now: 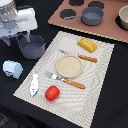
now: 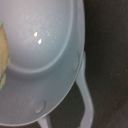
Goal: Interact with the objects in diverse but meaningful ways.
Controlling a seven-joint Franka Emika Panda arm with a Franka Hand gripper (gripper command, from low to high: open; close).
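Observation:
In the exterior view my gripper (image 1: 24, 37) hangs right over the far rim of the dark grey two-handled pot (image 1: 32, 48), which stands off the mat on the exterior view's left. Its fingers are wide open. The wrist view is filled by the pot's pale grey inside (image 2: 45, 55) and one looped handle (image 2: 85, 107). On the black cloth sits the white-and-blue milk carton (image 1: 12, 68). On the mat lie the small white bottle (image 1: 34, 84), the red tomato (image 1: 52, 93) and the yellow bread loaf (image 1: 87, 45).
A striped placemat (image 1: 97, 85) holds a beige plate (image 1: 69, 66), a fork (image 1: 67, 80) and a knife (image 1: 80, 56), both orange-handled. At the back right, a brown toy stove (image 1: 60, 17) carries another grey pot (image 1: 92, 16), with a bowl (image 1: 123, 17) beside it.

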